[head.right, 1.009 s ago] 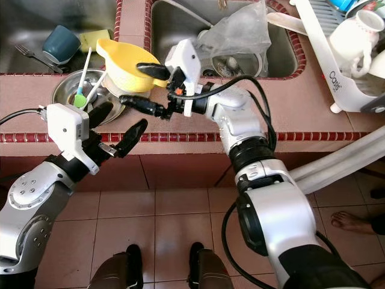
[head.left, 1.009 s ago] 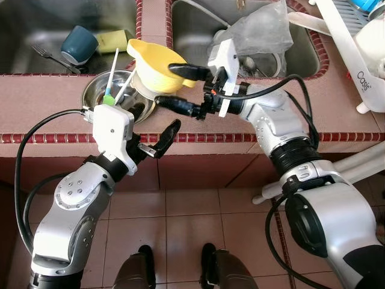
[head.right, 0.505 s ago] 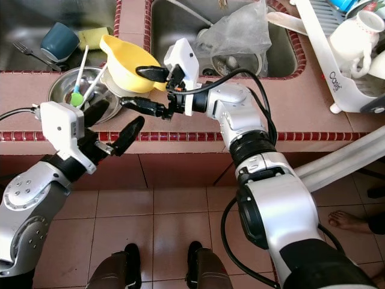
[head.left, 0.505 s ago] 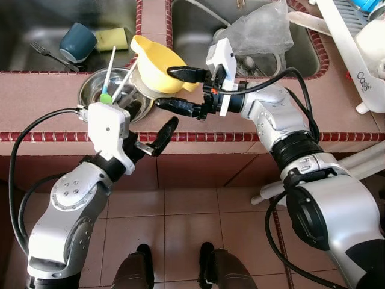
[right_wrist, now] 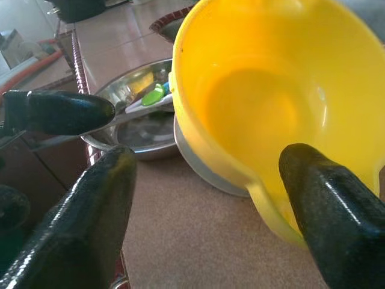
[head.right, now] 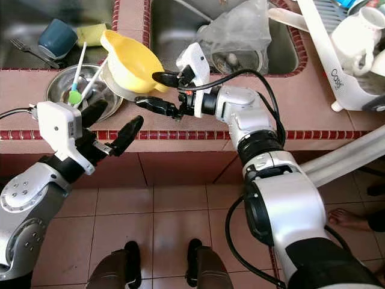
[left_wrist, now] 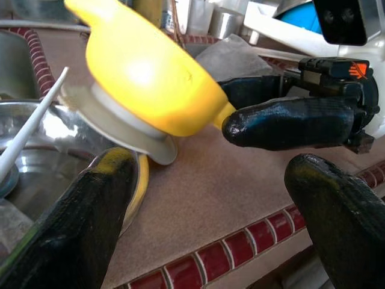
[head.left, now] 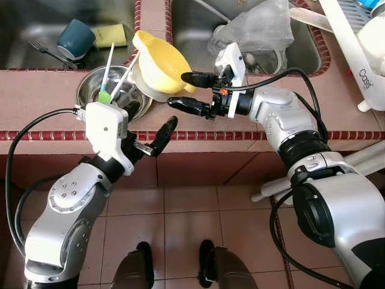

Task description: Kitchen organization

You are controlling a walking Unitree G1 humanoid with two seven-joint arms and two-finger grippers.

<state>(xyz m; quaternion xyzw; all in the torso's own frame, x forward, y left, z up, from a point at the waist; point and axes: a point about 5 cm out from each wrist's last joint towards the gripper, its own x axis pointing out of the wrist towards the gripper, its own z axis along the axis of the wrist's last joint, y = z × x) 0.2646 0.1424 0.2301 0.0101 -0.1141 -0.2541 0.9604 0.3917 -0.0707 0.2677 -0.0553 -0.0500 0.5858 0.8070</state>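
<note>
A reddish-brown tabletop [head.left: 54,90] with a red tile edge runs across the kitchen, with two sinks set behind it and tiled floor below.

From the head views, the right gripper [head.left: 191,91] is spread wide, released, with one finger on each side of the handle stub of a yellow jug [head.left: 161,58]. The jug tilts against a grey plate [head.left: 146,85], just beyond the fingertips. Beside it a steel bowl [head.left: 114,96] holds white utensils with a green tip [head.left: 106,96]. The left gripper [head.left: 151,135] hangs at the tabletop's front edge, fingers apart and holding nothing, with bare tabletop between it and the right gripper. A blue cup [head.left: 76,40] and a fork [head.left: 45,49] lie in the left sink; a crumpled plastic bag [head.left: 255,29] fills the right sink [head.left: 198,27].

In the left wrist view, both left fingers [left_wrist: 99,223] frame the jug [left_wrist: 150,78], with a right finger beyond them.

In the right wrist view, the open fingers [right_wrist: 90,223] straddle the jug's rim and handle, not closed on it.
</note>
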